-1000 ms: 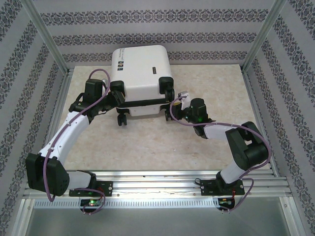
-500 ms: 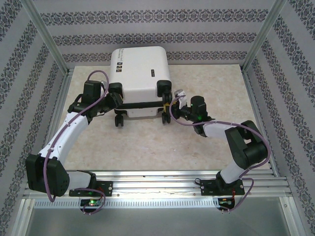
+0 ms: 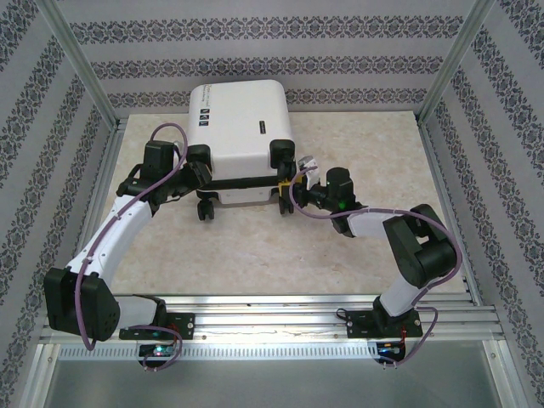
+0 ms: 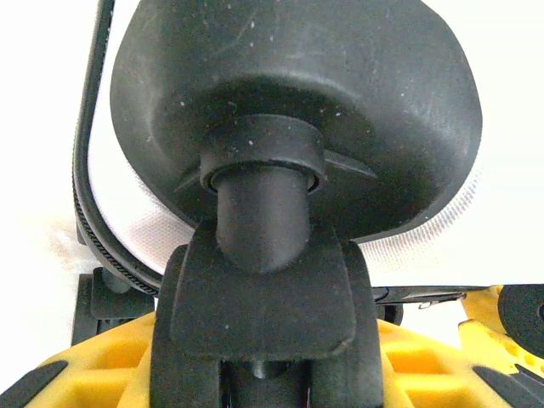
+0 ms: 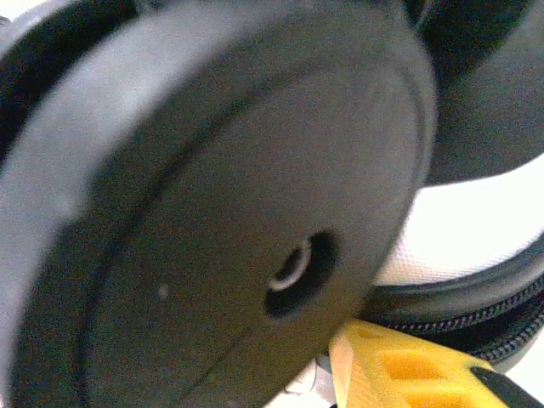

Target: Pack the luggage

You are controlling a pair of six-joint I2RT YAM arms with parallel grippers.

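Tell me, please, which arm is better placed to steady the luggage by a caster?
Left. The left gripper has a caster stem between its fingers, seemingly clamped, on the luggage. The right gripper merely sits beside the other near caster, its grip unclear.

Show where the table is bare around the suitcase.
Bare: table right of the suitcase to the frame post; the strip between its casters and the base rail. Crowded: its near edge, with left gripper and right gripper at the casters.

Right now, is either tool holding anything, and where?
Left tool seems clamped on a left wheel of the suitcase; right tool is at a right wheel, grip unclear.
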